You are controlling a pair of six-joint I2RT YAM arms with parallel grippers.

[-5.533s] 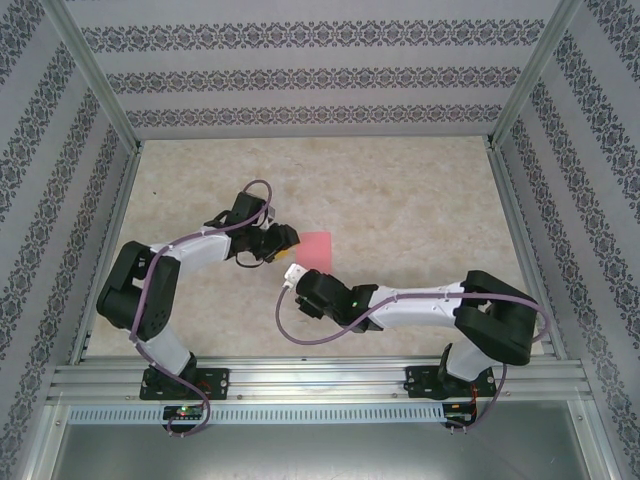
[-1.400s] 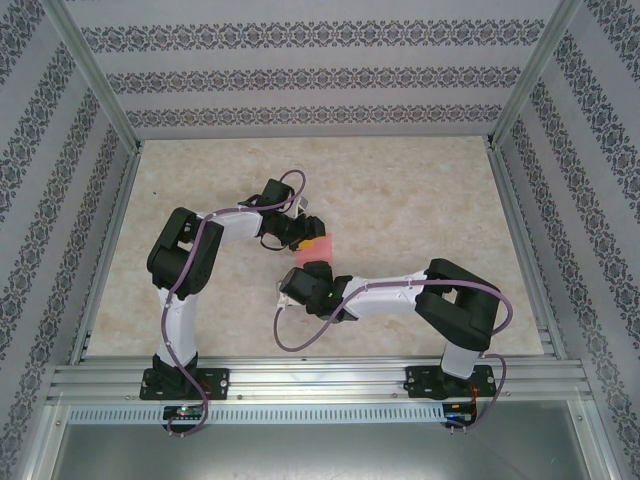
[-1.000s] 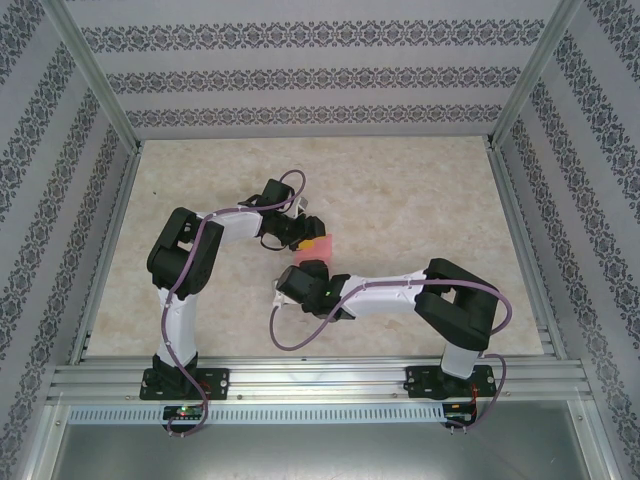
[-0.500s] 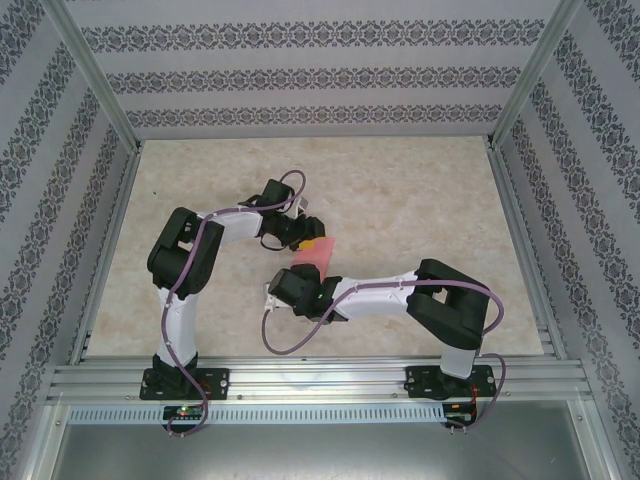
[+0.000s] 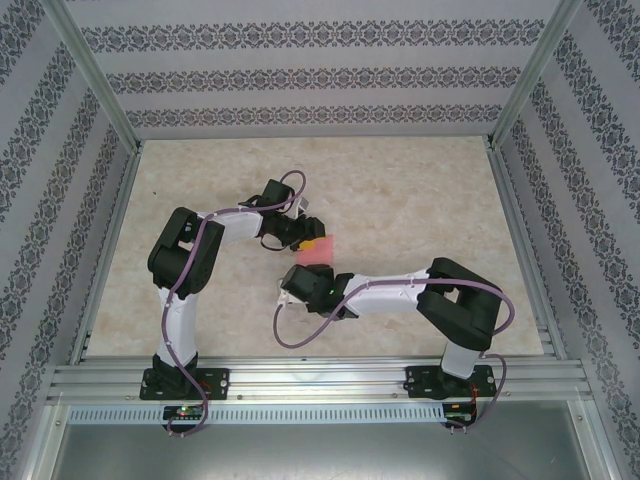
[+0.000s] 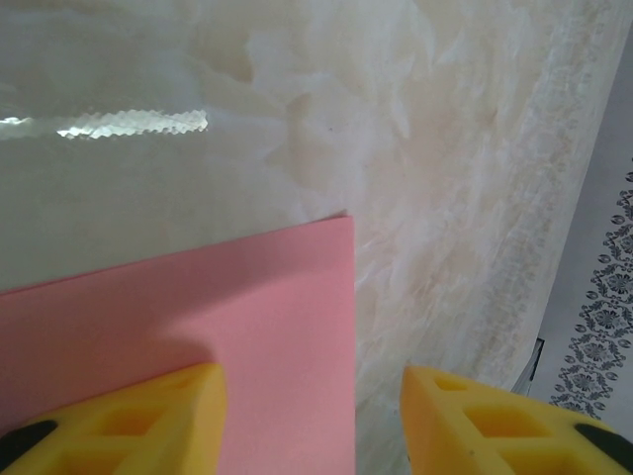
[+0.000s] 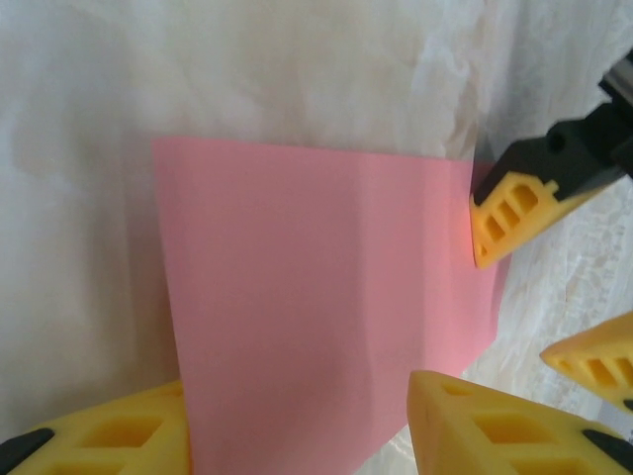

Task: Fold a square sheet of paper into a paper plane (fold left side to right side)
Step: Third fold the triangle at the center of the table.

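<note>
Paper (image 6: 178, 307) cut by edge, left fingers (image 6: 129, 421) cropped

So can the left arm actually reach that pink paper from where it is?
Most likely yes. The left gripper hangs right at the square sheet of paper, jaws open, one finger over its edge, the other over bare table. Nothing lies between; the right gripper is at another edge.

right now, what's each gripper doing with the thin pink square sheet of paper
Left gripper: open, one finger over the thin pink square sheet of paper, gripping nothing.
Right gripper: open over the same sheet, gripping nothing.
</note>
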